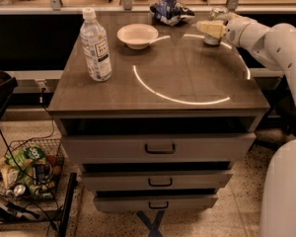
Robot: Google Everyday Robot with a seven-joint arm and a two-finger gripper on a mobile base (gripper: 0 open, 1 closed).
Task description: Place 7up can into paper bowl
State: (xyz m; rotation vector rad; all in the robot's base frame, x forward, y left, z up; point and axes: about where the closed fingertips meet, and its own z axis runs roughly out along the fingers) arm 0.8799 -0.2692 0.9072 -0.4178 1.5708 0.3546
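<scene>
Looking at the far right corner of the table (187,78), Sam, where does the 7up can (213,38) sit against the gripper (210,28)?

Right at it, Jo. The can stands upright there, long axis vertical. The gripper comes in sideways from the right, level with the can's upper half and overlapping it in this view.

Has it closed on the can?

I cannot tell. The pale end of the arm covers that part, so a grip or a near miss would both fit.

And the paper bowl (138,42)?

Well to the left of the can, near the same back edge, empty, with bare tabletop between them. The snack bag (170,10) lies behind that gap, nearer the back. The water bottle (95,46) stands further left and forward, out of the lane.

So what does the move turn on?

My judgement is a lift straight up along the can's axis, then a carry leftward to the bowl with the can kept upright. The bag is the one thing close to that path
</scene>
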